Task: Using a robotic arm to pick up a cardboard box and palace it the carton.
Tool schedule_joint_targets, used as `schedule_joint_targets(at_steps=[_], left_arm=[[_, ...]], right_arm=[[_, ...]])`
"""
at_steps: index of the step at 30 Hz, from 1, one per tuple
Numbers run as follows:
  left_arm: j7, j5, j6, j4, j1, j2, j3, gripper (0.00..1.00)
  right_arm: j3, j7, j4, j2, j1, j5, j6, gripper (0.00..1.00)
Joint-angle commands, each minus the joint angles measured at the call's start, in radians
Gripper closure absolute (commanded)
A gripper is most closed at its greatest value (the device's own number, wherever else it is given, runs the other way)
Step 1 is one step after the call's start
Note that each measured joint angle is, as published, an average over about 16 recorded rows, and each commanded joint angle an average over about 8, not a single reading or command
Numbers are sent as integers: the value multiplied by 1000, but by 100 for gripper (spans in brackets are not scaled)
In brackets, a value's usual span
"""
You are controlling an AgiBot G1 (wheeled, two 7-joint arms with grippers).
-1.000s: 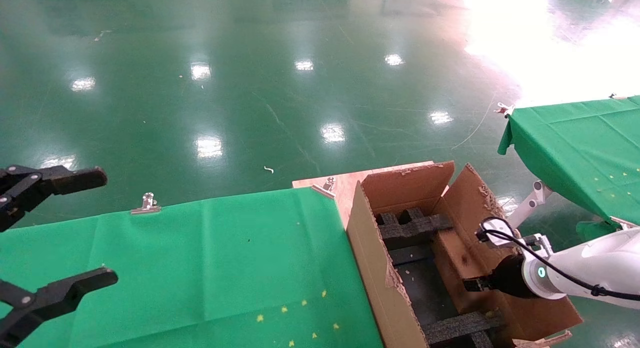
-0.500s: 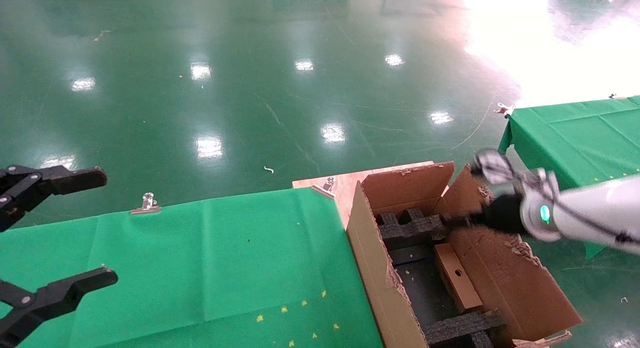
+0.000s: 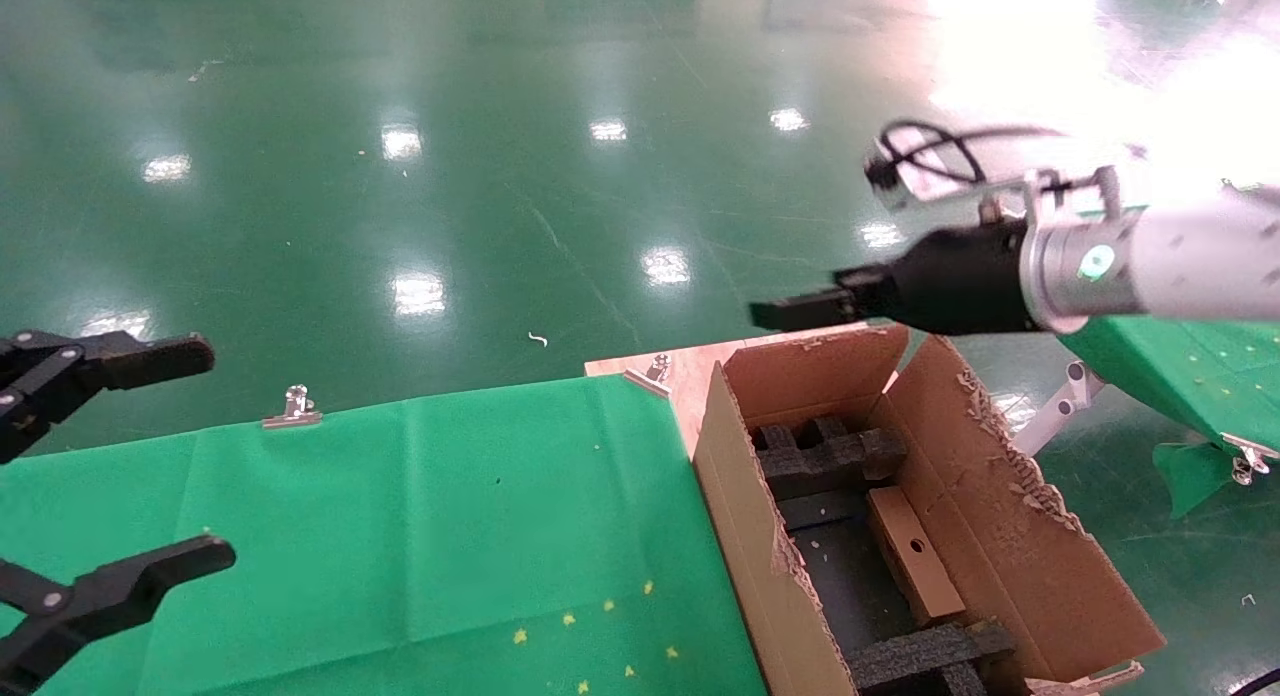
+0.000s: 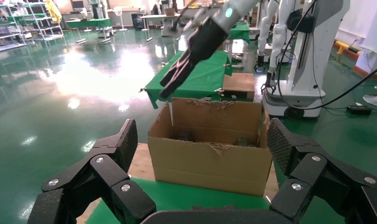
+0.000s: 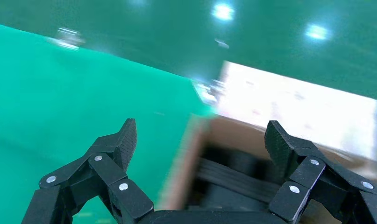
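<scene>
The small cardboard box with a round hole lies inside the large carton, against its right wall, between black foam inserts. My right gripper on the white arm is open and empty, raised above the carton's far flap; its wrist view shows the open gripper over the carton's blurred inside. My left gripper is open and empty at the left over the green table; in its wrist view the open left gripper faces the carton, with the right arm above it.
A green cloth covers the table left of the carton, held by metal clips. The carton stands on a wooden board. A second green-clothed table stands at the right. Shiny green floor lies beyond.
My right gripper has let go of the small box inside the carton and risen up and out, above the far flap. The box now lies in the carton. The left arm has not moved.
</scene>
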Motion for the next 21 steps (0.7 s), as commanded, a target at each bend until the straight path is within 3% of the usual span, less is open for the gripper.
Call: schedule_joint_targets(at_steps=[1,12,21], left_arm=[[0,0,0,0,0,0,0,0],[0,0,0,0,0,0,0,0],[0,0,0,0,0,0,0,0]], right_arm=[[25,-52,1,2,23,80,-36,0],[42,-68,-1,1,7,92,-48,0],[187,-225,-10,-21,-103,178,-127,0]])
